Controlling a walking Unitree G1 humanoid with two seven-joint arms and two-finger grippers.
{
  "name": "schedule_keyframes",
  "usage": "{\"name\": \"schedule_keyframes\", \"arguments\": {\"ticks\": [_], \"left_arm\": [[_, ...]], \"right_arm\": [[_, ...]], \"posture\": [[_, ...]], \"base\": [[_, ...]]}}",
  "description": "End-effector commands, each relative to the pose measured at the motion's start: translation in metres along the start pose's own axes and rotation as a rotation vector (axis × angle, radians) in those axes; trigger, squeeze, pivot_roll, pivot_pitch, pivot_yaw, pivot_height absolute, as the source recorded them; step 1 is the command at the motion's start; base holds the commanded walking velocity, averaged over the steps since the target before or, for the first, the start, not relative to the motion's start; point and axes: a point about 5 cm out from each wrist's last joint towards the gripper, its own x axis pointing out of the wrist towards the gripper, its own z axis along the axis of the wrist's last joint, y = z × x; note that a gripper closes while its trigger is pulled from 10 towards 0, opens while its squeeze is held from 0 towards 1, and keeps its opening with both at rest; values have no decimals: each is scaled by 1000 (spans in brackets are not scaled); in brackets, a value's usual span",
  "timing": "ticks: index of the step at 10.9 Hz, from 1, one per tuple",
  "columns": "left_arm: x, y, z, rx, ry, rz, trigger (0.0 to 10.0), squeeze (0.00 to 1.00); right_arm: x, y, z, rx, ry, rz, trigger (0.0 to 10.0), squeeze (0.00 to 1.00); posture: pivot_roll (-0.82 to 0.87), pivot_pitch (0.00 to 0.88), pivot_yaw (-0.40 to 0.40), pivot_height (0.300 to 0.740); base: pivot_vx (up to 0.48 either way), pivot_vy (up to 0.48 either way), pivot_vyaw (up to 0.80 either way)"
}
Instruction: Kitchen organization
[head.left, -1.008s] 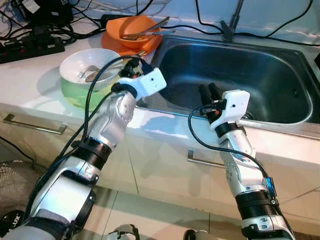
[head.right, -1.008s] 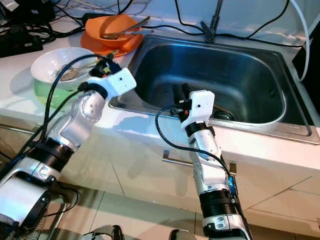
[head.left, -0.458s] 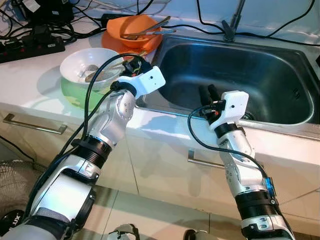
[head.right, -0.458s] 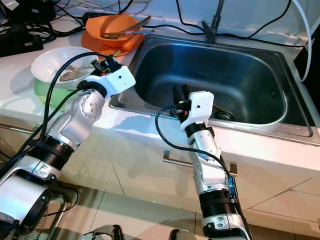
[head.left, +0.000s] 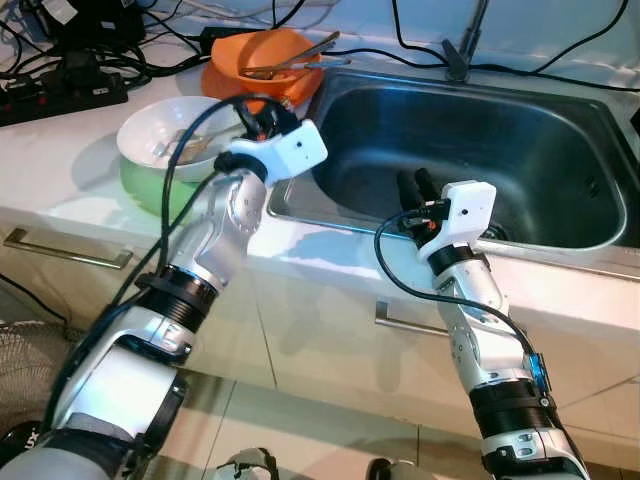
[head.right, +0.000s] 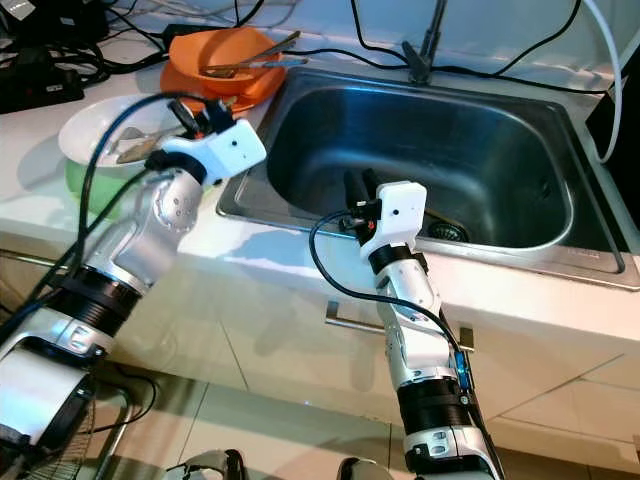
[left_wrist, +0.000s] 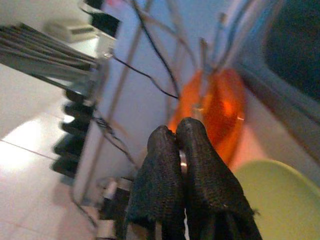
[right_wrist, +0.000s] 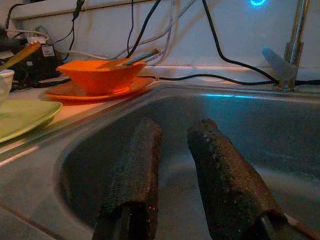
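Note:
A white bowl (head.left: 140, 128) sits in a green dish (head.left: 145, 192) on the counter left of the sink (head.left: 520, 150). A metal spoon (head.left: 190, 147) lies in the bowl with its handle rising toward my left gripper (head.left: 262, 117). That gripper hovers at the bowl's right rim. In the left wrist view its fingers (left_wrist: 200, 150) are pressed together with a sliver of metal between them. My right gripper (head.left: 415, 182) is open over the sink's front edge, pointing into the basin with nothing between its fingers (right_wrist: 220, 160).
An orange bowl (head.left: 265, 50) with utensils stands on an orange plate (head.left: 232, 90) behind the white bowl. A faucet (head.left: 465, 40) rises at the back of the sink. Cables and a power strip (head.left: 60, 95) lie at the back left. Drawer handles (head.left: 50, 250) are below the counter.
My left gripper has risen and drawn back toward the white bowl, and the spoon's handle has tilted up with it. The right arm has stayed still.

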Motion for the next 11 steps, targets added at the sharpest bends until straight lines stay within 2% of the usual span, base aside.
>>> {"name": "schedule_keyframes", "arguments": {"ticks": [1, 2, 3, 4, 5, 6, 7, 8, 9, 10, 11], "left_arm": [[3, 22, 13, 64, -52, 98, 0, 0], [2, 33, 21, 99, -89, 159, 7020, 0], [0, 44, 30, 126, -133, 215, 10000, 0], [-2, 56, 42, 143, -197, 274, 10000, 0], [-4, 62, 51, 124, -254, 304, 10000, 0], [-6, 64, 56, 102, -287, 315, 10000, 0], [-9, 64, 65, 54, -376, 318, 10000, 0], [-11, 63, 70, 38, -424, 310, 10000, 0], [-16, 60, 82, 27, -468, 306, 0, 0], [-20, 54, 94, -46, -549, 271, 10000, 0], [-23, 49, 101, -172, -606, 233, 10000, 0]], "right_arm": [[2, -1, 0, 10, 4, -5, 10000, 0], [2, -1, 0, 11, 5, -7, 10000, 0], [2, -2, 0, 12, 6, -9, 10000, 0], [2, -2, -1, 13, 7, -12, 10000, 0], [2, -1, -2, 15, 7, -13, 10000, 0], [2, -1, -2, 15, 8, -14, 10000, 0], [2, -1, -3, 16, 11, -17, 10000, 0], [2, -1, -3, 16, 12, -19, 10000, 0], [2, -1, -4, 17, 13, -22, 10000, 0], [2, -2, -5, 18, 11, -29, 10000, 0], [2, -2, -5, 19, 8, -36, 10000, 0]], "posture": [[60, 90, -14, 740], [61, 89, -14, 740], [62, 87, -13, 740], [64, 82, -10, 740], [66, 79, -10, 740], [67, 79, -9, 740], [67, 74, -7, 740], [68, 70, -4, 740], [67, 67, -2, 740], [65, 63, 3, 740], [62, 64, 6, 740]], "base": [[0, 0, 0], [0, 0, 0], [0, 0, 0], [0, 0, 0], [0, 0, 0], [0, 0, 0], [0, 0, 0], [0, 0, 0], [0, 0, 0], [0, 0, 0], [0, 0, 0]]}}
